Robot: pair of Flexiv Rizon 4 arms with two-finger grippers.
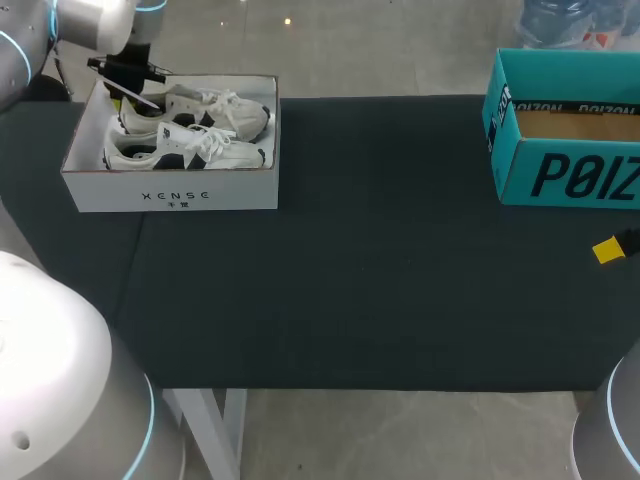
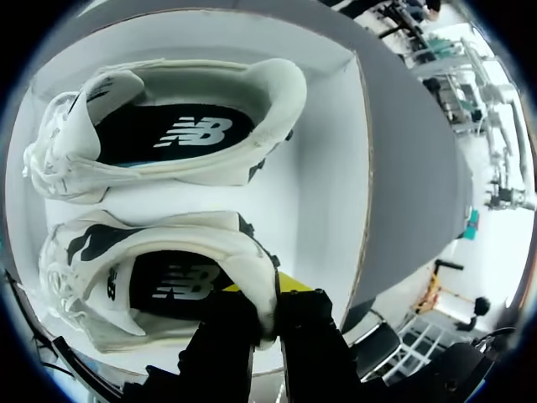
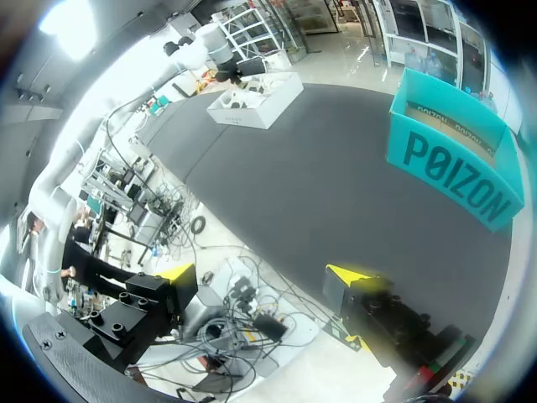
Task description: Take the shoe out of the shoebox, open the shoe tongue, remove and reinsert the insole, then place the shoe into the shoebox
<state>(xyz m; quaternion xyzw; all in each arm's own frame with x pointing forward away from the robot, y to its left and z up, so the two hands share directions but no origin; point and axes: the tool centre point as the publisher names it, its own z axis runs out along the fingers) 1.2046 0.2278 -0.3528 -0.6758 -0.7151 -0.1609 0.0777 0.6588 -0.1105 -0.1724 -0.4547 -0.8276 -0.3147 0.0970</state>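
**Left fingers** (image 2: pixel 315 317): clenched on the heel collar of a white-and-black sneaker (image 2: pixel 159 281), one finger inside the opening and one outside the heel, with a yellow tip showing just behind the collar. The left gripper (image 2: pixel 267 304) sits at the heel end of the white shoebox (image 1: pixel 170 195). The sneaker lies flat on the box floor, its dark insole (image 2: pixel 180 281) in place. A second sneaker (image 2: pixel 176 126) lies ahead of it, parallel and apart. The shoebox stands at the far left corner of the dark table (image 1: pixel 380 280).

**Right gripper** (image 3: pixel 262 275): fingers released, yellow tips spread wide and holding nothing, above the table's right side. A teal box (image 1: pixel 565 150), open-topped, stands at the far right.
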